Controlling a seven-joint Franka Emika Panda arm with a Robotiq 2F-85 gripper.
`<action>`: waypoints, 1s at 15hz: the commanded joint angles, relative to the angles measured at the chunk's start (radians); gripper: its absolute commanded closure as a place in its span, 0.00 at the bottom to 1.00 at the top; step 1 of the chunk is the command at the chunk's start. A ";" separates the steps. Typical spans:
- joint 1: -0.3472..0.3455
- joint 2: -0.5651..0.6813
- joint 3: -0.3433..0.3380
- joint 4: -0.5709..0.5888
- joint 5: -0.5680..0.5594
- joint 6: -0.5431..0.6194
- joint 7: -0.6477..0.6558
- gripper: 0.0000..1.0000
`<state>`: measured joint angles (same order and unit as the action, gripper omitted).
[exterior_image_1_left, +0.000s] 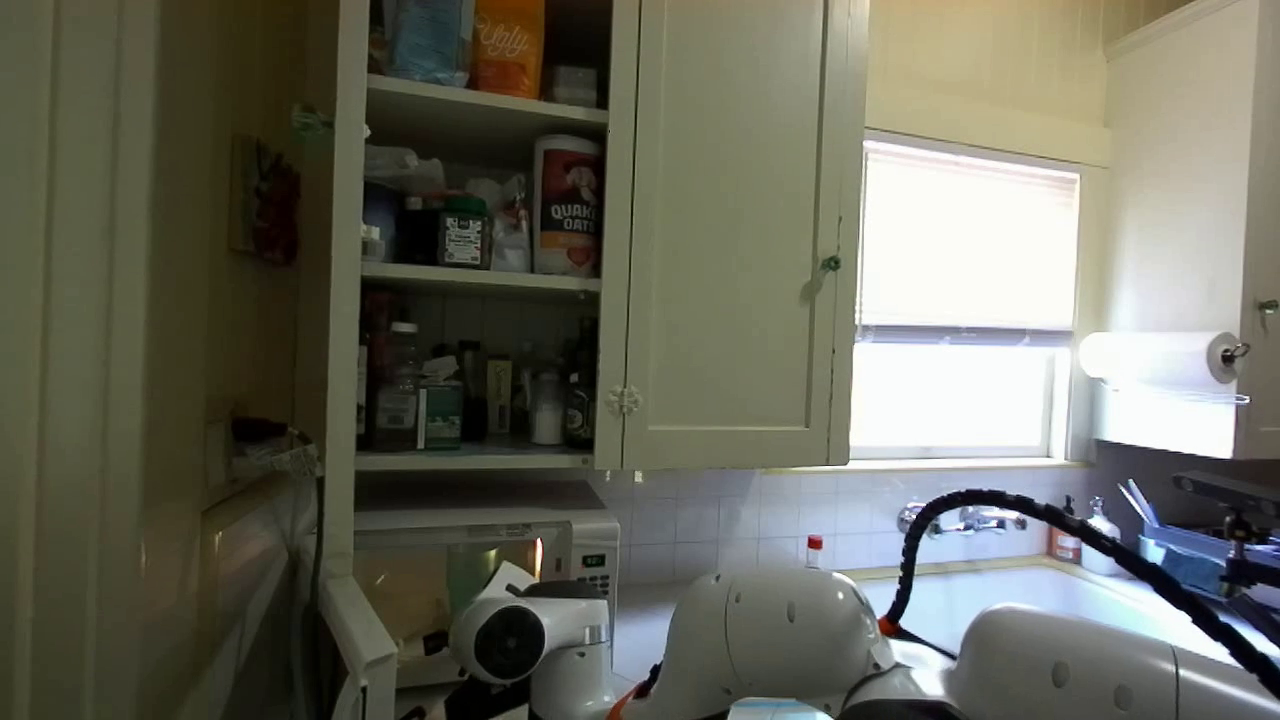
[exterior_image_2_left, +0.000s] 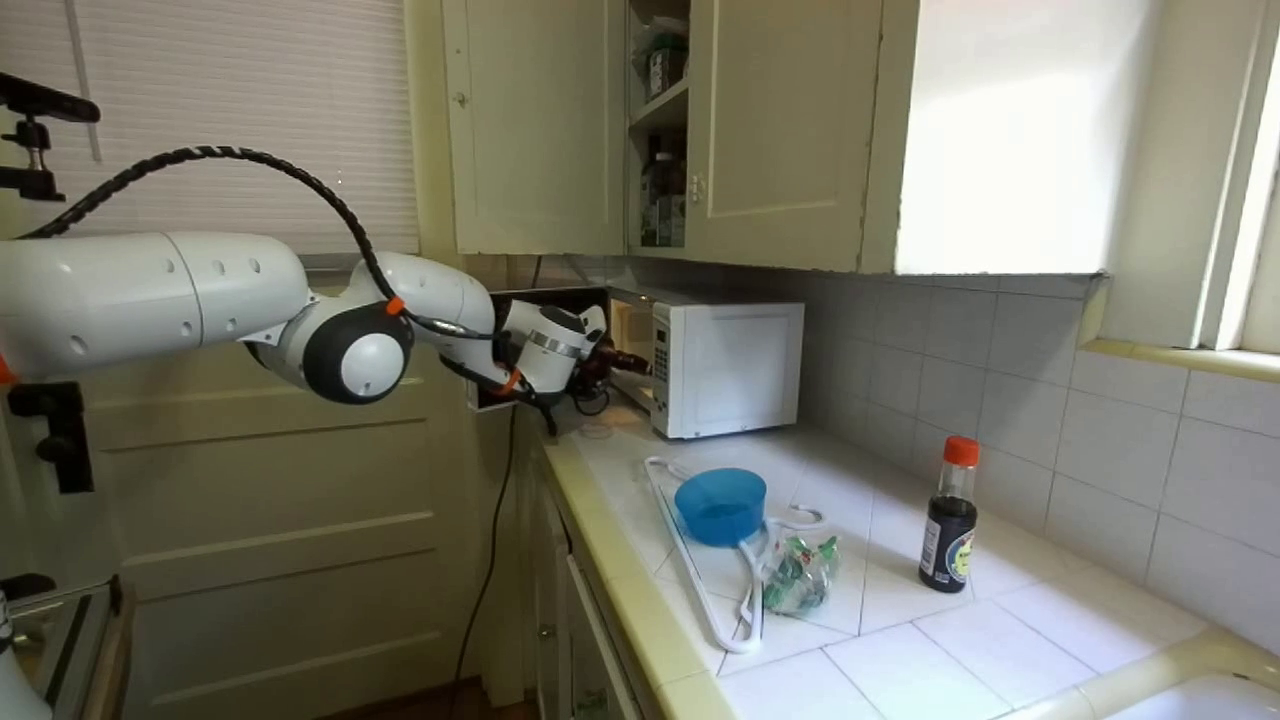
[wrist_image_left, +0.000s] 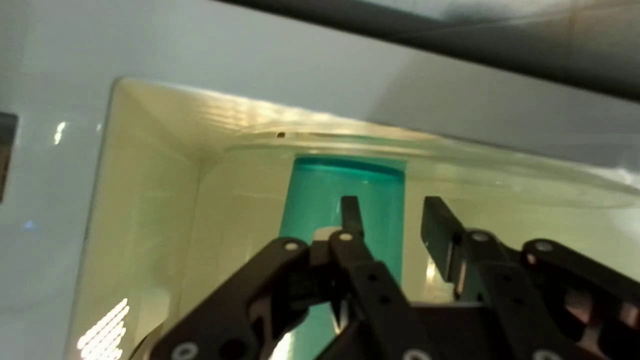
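Note:
A translucent teal container (wrist_image_left: 345, 200) stands inside the lit microwave; in an exterior view the container (exterior_image_1_left: 478, 568) shows through the opening. My gripper (wrist_image_left: 392, 207) reaches in at the microwave's mouth, with a gap between its fingertips and no object seen gripped there. One finger (wrist_image_left: 352, 215) overlaps the container in the wrist view, and the opposite finger (wrist_image_left: 440, 230) lies just past its side edge. Whether either touches the container I cannot tell. In an exterior view the gripper (exterior_image_2_left: 628, 363) points into the microwave, its tips partly hidden by the microwave's front.
The white microwave (exterior_image_2_left: 735, 365) has its door (exterior_image_2_left: 552, 297) swung out behind the wrist. On the counter lie a blue bowl (exterior_image_2_left: 720, 505), a white hanger-like frame (exterior_image_2_left: 690, 570) and a plastic bag (exterior_image_2_left: 803, 575). A sauce bottle (exterior_image_2_left: 948, 540) stands farther along. Overhead is a cupboard shelf (exterior_image_1_left: 480, 462).

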<state>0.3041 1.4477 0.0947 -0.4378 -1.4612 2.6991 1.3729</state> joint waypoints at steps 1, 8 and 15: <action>0.025 0.006 -0.062 0.000 -0.049 -0.043 0.148 0.31; 0.034 0.047 -0.035 -0.015 0.333 0.168 -0.150 0.00; -0.052 -0.014 0.219 -0.189 0.370 0.332 -0.395 0.00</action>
<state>0.2875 1.4534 0.2237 -0.5296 -1.1493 3.0041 1.0920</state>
